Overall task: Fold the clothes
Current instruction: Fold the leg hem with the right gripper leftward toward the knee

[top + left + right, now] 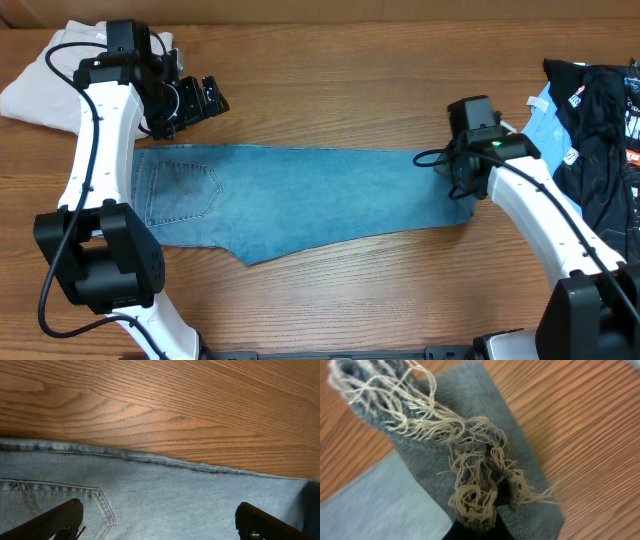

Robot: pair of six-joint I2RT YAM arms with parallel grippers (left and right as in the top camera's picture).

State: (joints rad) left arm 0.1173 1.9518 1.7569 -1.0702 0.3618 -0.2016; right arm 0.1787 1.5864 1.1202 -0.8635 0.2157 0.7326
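Note:
The light blue jeans [300, 195] lie flat across the table, folded lengthwise, with a stitched back pocket [185, 190] at the left end. My left gripper [195, 100] is open and hangs over the bare wood just beyond the jeans' waist end. In the left wrist view its two fingers stand wide apart above the denim [200, 500], holding nothing. My right gripper [462, 172] is at the leg end on the right. In the right wrist view it is shut on the frayed hem [480, 490], which is bunched and lifted.
Beige trousers [40, 90] lie at the back left corner. A black printed garment [600, 130] with pale blue cloth [545, 120] lies at the right edge, close behind my right arm. Bare wood [330, 90] stretches behind the jeans.

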